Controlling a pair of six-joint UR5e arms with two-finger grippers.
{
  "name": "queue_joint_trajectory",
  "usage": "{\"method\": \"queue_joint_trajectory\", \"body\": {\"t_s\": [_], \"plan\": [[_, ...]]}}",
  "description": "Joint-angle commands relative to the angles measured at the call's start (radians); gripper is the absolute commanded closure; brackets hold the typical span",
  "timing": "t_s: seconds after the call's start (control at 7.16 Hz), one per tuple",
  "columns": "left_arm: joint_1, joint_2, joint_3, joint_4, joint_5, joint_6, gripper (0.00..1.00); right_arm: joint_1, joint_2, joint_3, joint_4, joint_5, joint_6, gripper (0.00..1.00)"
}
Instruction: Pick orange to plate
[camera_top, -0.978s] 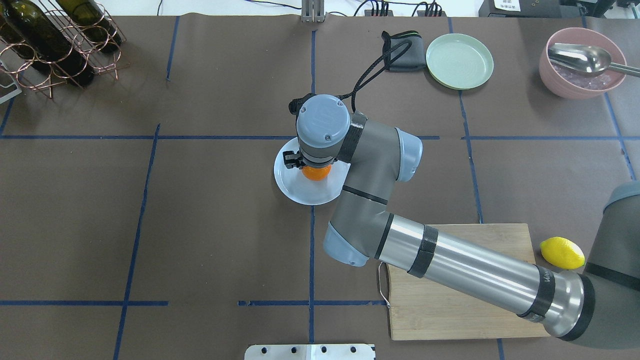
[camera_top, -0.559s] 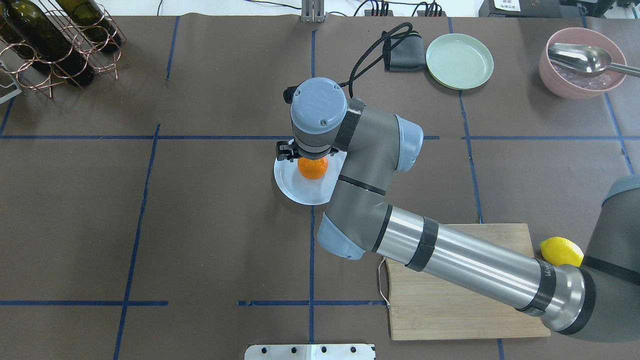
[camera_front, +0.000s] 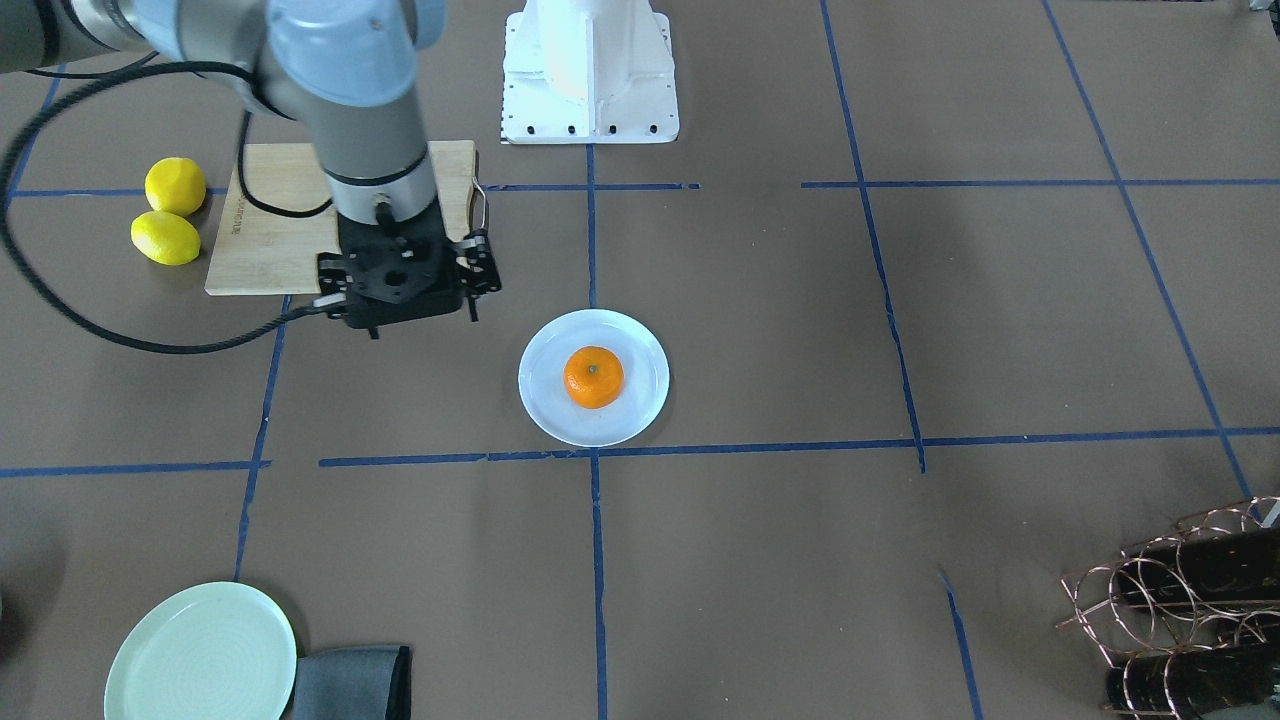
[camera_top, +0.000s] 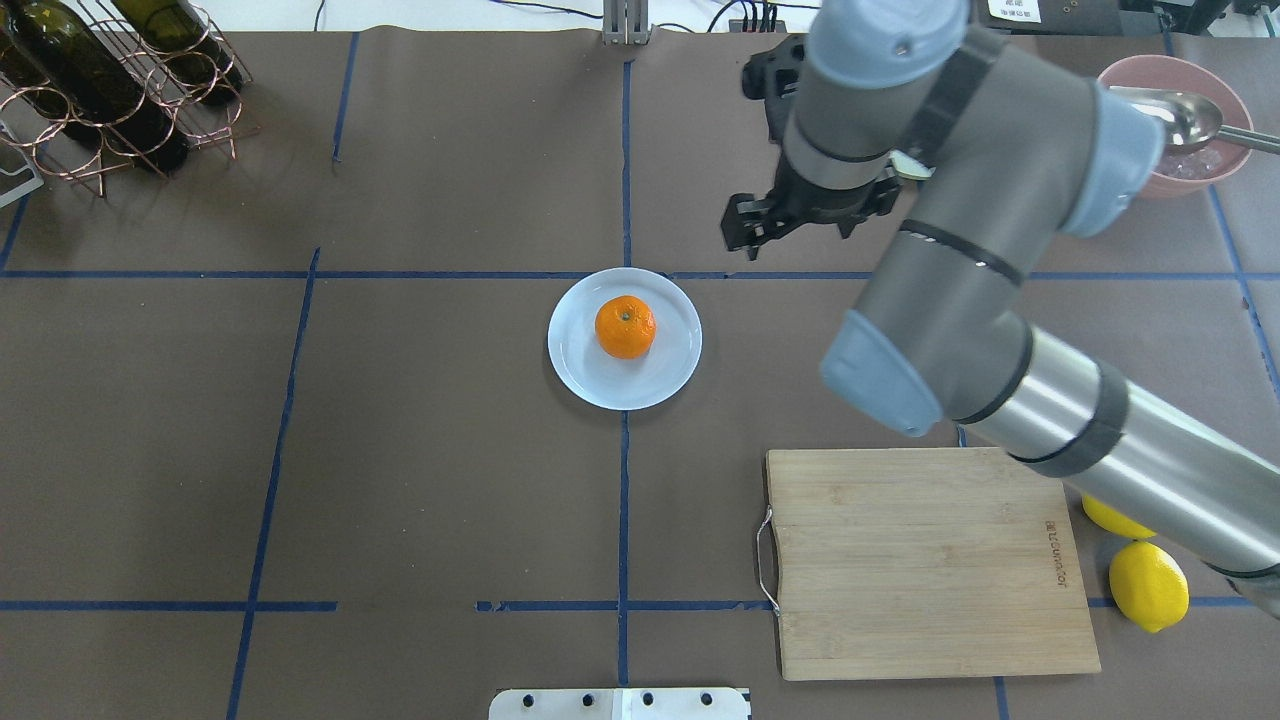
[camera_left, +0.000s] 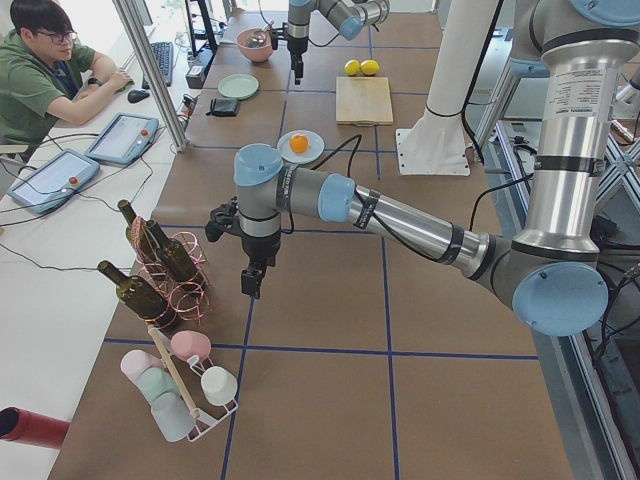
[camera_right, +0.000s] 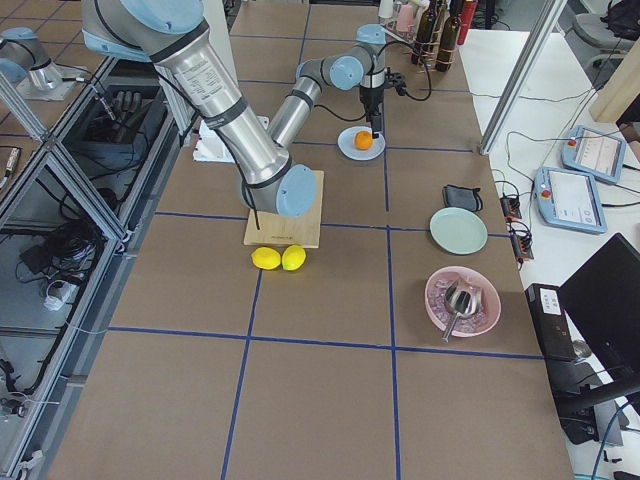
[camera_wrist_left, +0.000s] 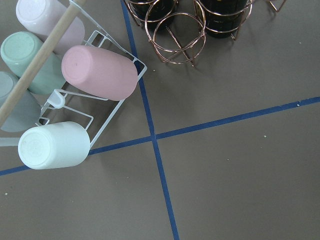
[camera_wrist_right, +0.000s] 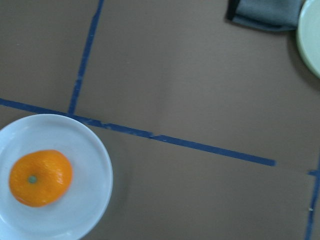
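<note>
Robot lab: taped table (camera_left: 330, 300), operator (camera_left: 40, 75), teach pendants (camera_left: 122, 138)

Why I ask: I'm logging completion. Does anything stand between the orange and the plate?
Nothing visible does: the orange rests on the plate, near its middle, and the right hand hangs off to one side, apart from both.

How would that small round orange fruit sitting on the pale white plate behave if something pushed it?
The small round orange fruit would probably roll a little, being round, though its flattened shape, with the stem dot facing up, suggests it sits fairly stable. The raised rim of the pale white plate would likely stop it.
</note>
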Motion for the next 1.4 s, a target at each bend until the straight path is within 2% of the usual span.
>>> {"method": "queue_joint_trajectory", "body": {"t_s": [0.0,0.14,0.28,0.56,0.7,0.98,1.26], "plan": [[-0.046,0.041,0.032,0.000,-0.035,0.082,0.00,0.235,-0.217,0.080,-0.016,0.198,-0.314,0.00],[-0.082,0.052,0.091,0.000,-0.050,0.146,0.00,0.327,-0.315,0.077,-0.016,0.252,-0.467,0.00],[-0.105,0.053,0.157,-0.008,-0.117,0.180,0.00,0.411,-0.394,0.067,-0.017,0.283,-0.610,0.00],[-0.105,0.055,0.202,-0.054,-0.125,0.179,0.00,0.540,-0.524,0.032,-0.008,0.344,-0.732,0.00],[-0.102,0.049,0.207,-0.054,-0.125,0.162,0.00,0.594,-0.560,-0.017,0.030,0.360,-0.798,0.00],[-0.102,0.047,0.208,-0.054,-0.125,0.134,0.00,0.692,-0.581,-0.172,0.045,0.377,-0.982,0.00],[-0.102,0.053,0.204,-0.054,-0.125,0.134,0.00,0.725,-0.577,-0.220,0.050,0.368,-0.983,0.00]]}}
